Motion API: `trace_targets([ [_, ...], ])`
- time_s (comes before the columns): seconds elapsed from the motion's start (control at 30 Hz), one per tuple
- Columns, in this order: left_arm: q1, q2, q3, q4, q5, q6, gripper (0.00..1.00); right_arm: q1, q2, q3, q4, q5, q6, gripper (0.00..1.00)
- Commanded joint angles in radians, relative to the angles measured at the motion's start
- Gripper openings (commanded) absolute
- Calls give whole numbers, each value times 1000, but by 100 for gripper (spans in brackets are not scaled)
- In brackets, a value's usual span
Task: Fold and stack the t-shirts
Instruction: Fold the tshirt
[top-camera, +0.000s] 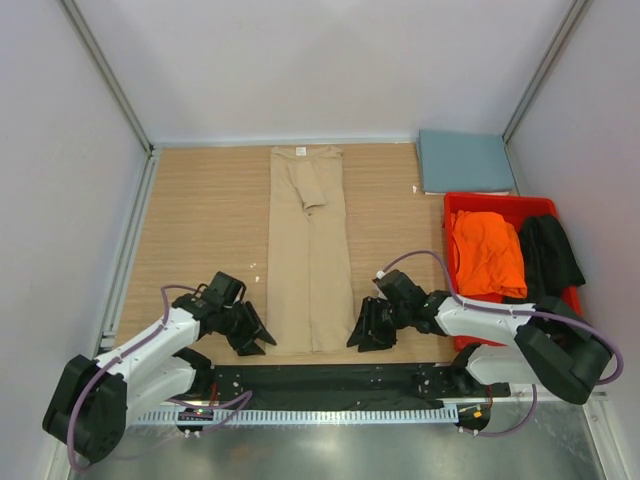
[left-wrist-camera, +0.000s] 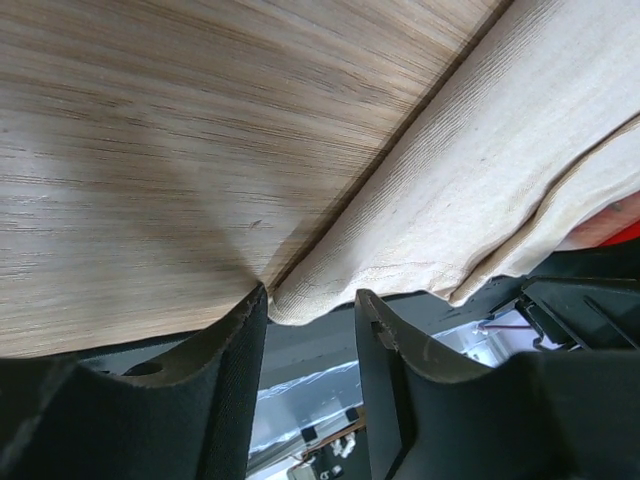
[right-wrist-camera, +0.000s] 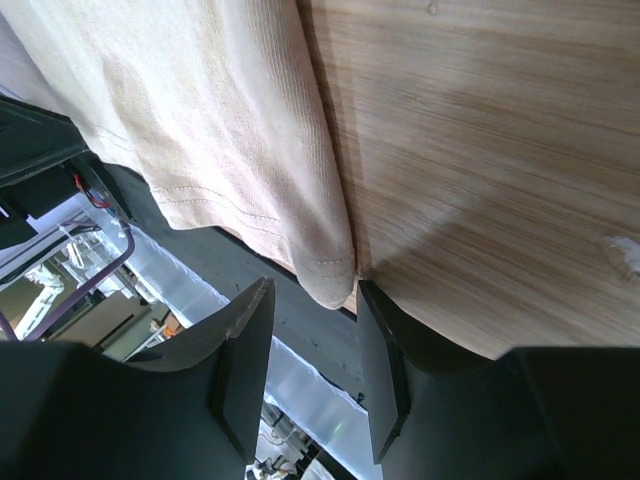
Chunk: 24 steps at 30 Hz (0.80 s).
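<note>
The tan-beige t-shirt (top-camera: 309, 245) lies on the wooden table as a long narrow strip, both sides folded in, collar far. My left gripper (top-camera: 254, 342) is open at its near left corner; in the left wrist view (left-wrist-camera: 310, 297) the hem corner (left-wrist-camera: 300, 300) sits between the fingers. My right gripper (top-camera: 363, 338) is open at the near right corner; in the right wrist view (right-wrist-camera: 315, 290) the corner (right-wrist-camera: 330, 280) hangs between the fingers. The slate blue-grey t-shirt (top-camera: 463, 160) lies folded at far right. The orange (top-camera: 487, 250) and black (top-camera: 547, 253) t-shirts lie in the bin.
The red plastic bin (top-camera: 463, 205) stands at the right side of the table. A black strip (top-camera: 320, 382) and a metal rail run along the near edge. Grey walls close the table on three sides.
</note>
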Motion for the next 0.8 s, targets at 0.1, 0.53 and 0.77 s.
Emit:
trace_targets([
  [0.1,-3,52,-24,-20,-56,44,36,1,56,-13,-61,101,-51,45],
  [0.53,-5,98,25,31,-10,67,0,3,73,4,-15,49,-66,1],
  [0.77,0,161,295,-69,-68,76,0,-48,2,227,-230,94,-132,1],
])
